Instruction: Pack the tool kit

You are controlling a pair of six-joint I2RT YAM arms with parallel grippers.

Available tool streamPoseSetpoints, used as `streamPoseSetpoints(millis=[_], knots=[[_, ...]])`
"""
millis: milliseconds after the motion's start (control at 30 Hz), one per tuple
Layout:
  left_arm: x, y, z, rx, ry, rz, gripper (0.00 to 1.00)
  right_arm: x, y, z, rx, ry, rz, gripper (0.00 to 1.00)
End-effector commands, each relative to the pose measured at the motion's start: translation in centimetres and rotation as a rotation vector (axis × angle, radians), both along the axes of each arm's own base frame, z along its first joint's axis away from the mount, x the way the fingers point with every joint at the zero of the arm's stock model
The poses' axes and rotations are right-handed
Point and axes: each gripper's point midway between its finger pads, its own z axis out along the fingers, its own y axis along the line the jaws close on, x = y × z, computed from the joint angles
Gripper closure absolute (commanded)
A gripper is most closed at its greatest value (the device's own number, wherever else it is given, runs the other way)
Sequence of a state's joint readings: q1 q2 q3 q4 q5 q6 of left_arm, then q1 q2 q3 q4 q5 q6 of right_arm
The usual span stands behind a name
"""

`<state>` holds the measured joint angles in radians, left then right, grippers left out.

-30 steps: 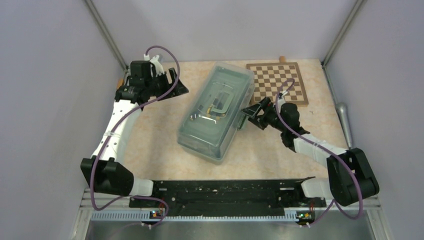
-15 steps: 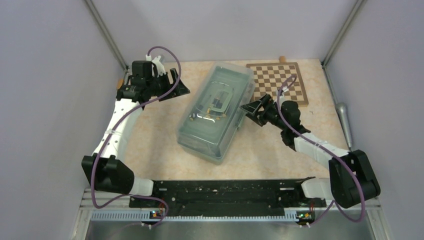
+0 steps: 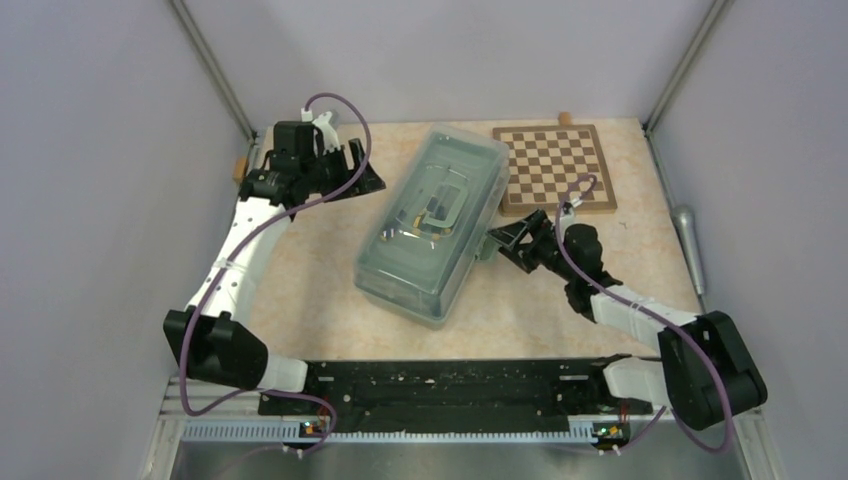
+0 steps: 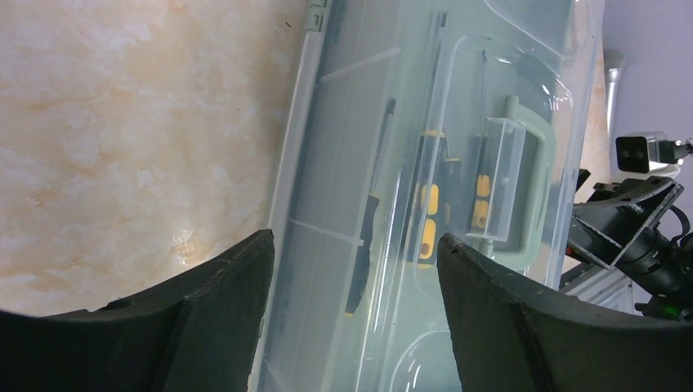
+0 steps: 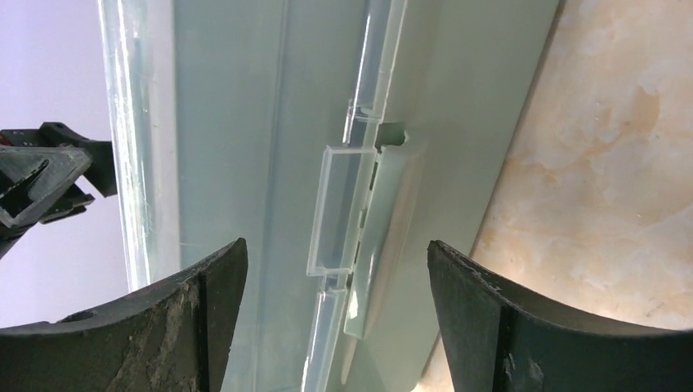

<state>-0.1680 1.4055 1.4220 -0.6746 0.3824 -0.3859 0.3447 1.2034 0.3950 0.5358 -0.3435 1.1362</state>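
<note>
Bench (image 3: 310,270) with pale marble pattern carries the green toolbox (image 3: 420,275), which lies slanted in the middle with its clear lid on. Chessboard (image 3: 555,165) lies just beside its far end. Left tool (image 3: 362,172) stands wide open and empty, apart from the box's left side. Right tool (image 3: 505,240) is open and empty too, facing the side latch (image 5: 339,208). Yellow-black screwdrivers (image 4: 427,220) lie inside.

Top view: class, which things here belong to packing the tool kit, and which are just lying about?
Belong to the job:
- toolbox, lid on
- screwdrivers inside it
- latch on its side

Just lying about:
- chessboard at the far right of the table
- grey metal rod by the right wall
</note>
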Motion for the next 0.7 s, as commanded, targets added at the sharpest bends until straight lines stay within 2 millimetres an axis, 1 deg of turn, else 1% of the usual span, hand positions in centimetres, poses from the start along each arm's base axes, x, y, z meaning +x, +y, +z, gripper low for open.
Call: streamPoseSetpoints(millis=[0,167,300,433,533,600,667], knots=[[0.3,-0.1,2.4,0.035,-0.089,-0.007,0.23,0.5,1.2,3.3,0.077,-0.133,0.047,0.20],[0.1,-0.4,2.4,0.048,-0.092,-0.010,0.23,0.4,2.1,5.4,0.123,-0.212,0.105,0.20],[0.0,-1.0,2.2,0.056,-0.090,-0.022,0.24,0.3,2.4,5.9,0.159,-0.231,0.120,0.20],[-0.1,-1.5,2.1,0.064,-0.087,-0.034,0.27,0.3,2.7,5.8,0.176,-0.232,0.126,0.25],[-0.2,-1.7,2.2,0.069,-0.092,-0.037,0.30,0.3,2.5,5.1,0.168,-0.217,0.111,0.31],[-0.3,-1.9,2.1,0.074,-0.091,-0.041,0.31,0.3,2.2,4.5,0.159,-0.199,0.090,0.32],[-0.4,-2.1,2.0,0.080,-0.090,-0.047,0.32,0.2,2.1,4.3,0.164,-0.198,0.090,0.34]])
